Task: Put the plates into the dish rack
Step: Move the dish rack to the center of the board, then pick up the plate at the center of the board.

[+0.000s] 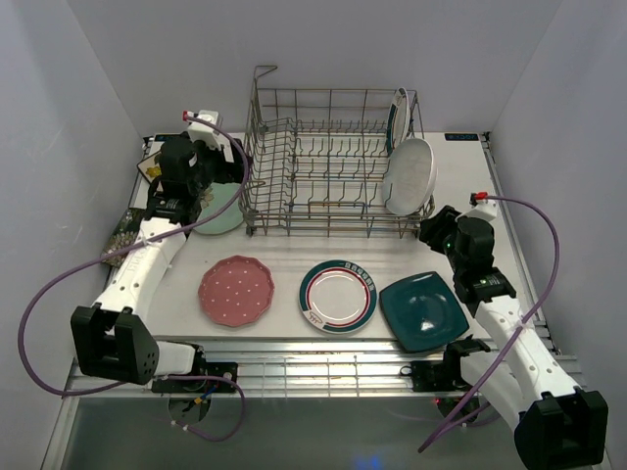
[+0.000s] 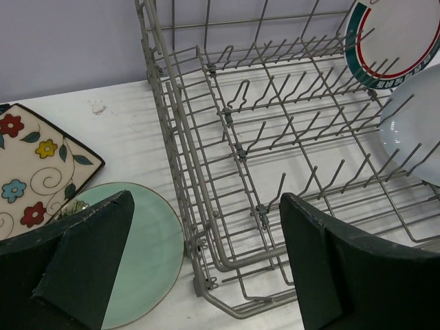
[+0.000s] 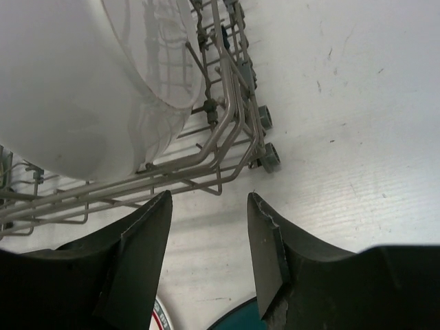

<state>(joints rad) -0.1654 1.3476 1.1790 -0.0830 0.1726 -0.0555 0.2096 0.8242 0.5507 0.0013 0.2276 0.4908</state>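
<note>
The grey wire dish rack (image 1: pixel 323 162) stands at the back middle. A white oval plate (image 1: pixel 409 174) and a teal-and-red-rimmed plate (image 1: pixel 397 116) stand in its right end. A pink dotted plate (image 1: pixel 236 290), a second teal-and-red-rimmed plate (image 1: pixel 338 296) and a dark teal square plate (image 1: pixel 423 310) lie in front. A mint plate (image 2: pixel 148 254) and a cream floral square plate (image 2: pixel 34 172) lie left of the rack. My left gripper (image 2: pixel 206 199) is open and empty over the rack's near left corner (image 2: pixel 206 275). My right gripper (image 3: pixel 208 196) is open and empty by the rack's right front corner (image 3: pixel 227 137), below the white plate (image 3: pixel 75 89).
A dark patterned plate (image 1: pixel 123 233) shows partly under the left arm at the table's left edge. Purple cables (image 1: pixel 544 284) loop beside both arms. Grey walls close in the table on both sides and behind.
</note>
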